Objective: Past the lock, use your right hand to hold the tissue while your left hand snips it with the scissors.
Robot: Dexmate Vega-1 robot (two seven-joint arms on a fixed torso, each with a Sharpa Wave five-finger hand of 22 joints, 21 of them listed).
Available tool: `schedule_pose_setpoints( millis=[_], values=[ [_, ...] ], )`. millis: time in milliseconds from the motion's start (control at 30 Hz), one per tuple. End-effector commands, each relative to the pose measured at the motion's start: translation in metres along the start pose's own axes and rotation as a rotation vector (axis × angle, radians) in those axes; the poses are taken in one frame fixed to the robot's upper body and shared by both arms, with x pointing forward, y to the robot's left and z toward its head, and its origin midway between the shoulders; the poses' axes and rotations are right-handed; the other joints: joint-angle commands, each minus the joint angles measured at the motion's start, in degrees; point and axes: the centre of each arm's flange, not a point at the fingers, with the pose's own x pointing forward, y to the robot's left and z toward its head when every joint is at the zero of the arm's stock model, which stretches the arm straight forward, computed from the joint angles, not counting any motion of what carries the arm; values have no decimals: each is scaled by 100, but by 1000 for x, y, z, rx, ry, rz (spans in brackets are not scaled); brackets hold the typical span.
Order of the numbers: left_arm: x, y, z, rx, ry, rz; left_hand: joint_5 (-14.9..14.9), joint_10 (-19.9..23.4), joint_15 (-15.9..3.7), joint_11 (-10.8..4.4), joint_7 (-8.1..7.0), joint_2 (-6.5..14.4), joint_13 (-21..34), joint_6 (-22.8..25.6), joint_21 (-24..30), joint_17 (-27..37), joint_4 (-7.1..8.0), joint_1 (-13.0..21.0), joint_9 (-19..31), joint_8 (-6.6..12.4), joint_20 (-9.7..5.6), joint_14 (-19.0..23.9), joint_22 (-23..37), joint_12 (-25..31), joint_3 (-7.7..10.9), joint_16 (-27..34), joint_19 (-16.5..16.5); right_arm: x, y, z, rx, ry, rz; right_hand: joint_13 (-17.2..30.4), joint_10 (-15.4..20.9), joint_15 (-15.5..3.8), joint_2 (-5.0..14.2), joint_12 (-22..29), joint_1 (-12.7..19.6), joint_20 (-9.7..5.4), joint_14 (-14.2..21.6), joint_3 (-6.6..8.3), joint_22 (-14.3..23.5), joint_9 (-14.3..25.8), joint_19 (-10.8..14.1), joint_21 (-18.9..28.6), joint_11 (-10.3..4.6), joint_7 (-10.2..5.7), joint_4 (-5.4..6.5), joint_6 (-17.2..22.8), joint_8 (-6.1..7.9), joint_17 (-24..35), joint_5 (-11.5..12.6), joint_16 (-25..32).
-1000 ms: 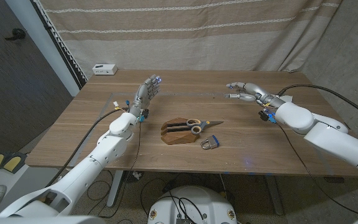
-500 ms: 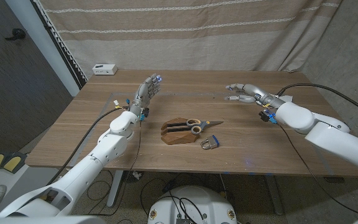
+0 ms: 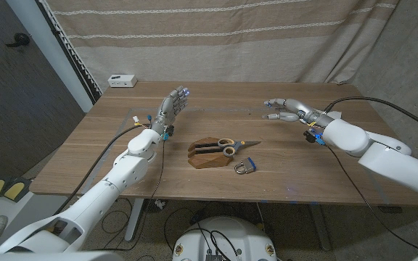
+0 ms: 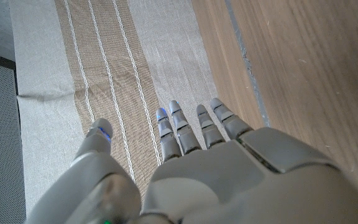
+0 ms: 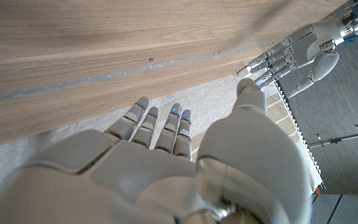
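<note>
Both robot hands hover empty over the wooden tabletop (image 3: 85, 156): left hand (image 3: 171, 106) w/ fingers (image 4: 180, 127) straight and slightly spread, holding nothing; right hand (image 3: 287, 109) w/ fingers (image 5: 146, 127) loosely extended and apart, thumb out, also holding nothing. Scissors (image 3: 232, 146) lie in a slotted wooden holder (image 3: 203, 155) at center of the tabletop, handles over the block, blades pointing out toward the right-hand side; they sit nearer the robot than either set of fingers, between the two hands, well apart from both. A padlock (image 3: 244, 167) w/ blue body lies just beside the holder, on its near-right corner. A small white box (image 3: 122, 80) rests at the far corner beyond the left fingers. Striped beige curtain (image 3: 216, 36) hangs behind. In the right wrist view, the left hand shows across the tabletop, fingers spread.
</note>
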Motion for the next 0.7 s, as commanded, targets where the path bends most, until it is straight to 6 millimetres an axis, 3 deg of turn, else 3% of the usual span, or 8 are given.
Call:
schedule_pose_setpoints(
  millis=[33,200,567,700],
  values=[
    [-1,-3,-3,-5,4,-8,44,17,-854,1,4,-23,30,19,-9,19,2,48,11,-20,-492,-34,17,-16,37,-9,-29,-2,2,4,-41,-9,31,16,116,-875,-9,44,62,-526,119,-37,-4,8,119,11,16,83,17,-50,-34,21,56,62],
    [-2,-4,-6,-10,8,-6,44,23,-859,10,-5,-24,30,32,-12,19,3,47,11,-19,-487,-37,17,-18,38,-10,-37,-2,3,6,-76,-8,40,15,154,-888,-8,44,101,-553,348,-49,-10,8,204,7,23,84,16,-43,-41,35,68,129],
    [-4,-6,-9,-10,18,-11,44,56,-858,8,-4,-27,31,38,-12,20,7,45,11,-27,-482,-34,17,-17,38,-7,-43,-2,6,7,-112,-6,55,15,151,-903,-11,26,189,-560,355,-48,-10,7,198,-33,-40,37,-10,0,-36,43,88,100],
    [-4,-7,-9,-9,18,-11,44,51,-858,1,0,-27,31,44,-12,21,8,46,11,-28,-482,-33,17,-24,40,-6,-44,-3,8,8,-122,-8,53,17,12,-914,1,-46,257,-557,273,-51,-5,5,202,-61,-100,62,-14,-238,-138,50,105,46]
  ],
)
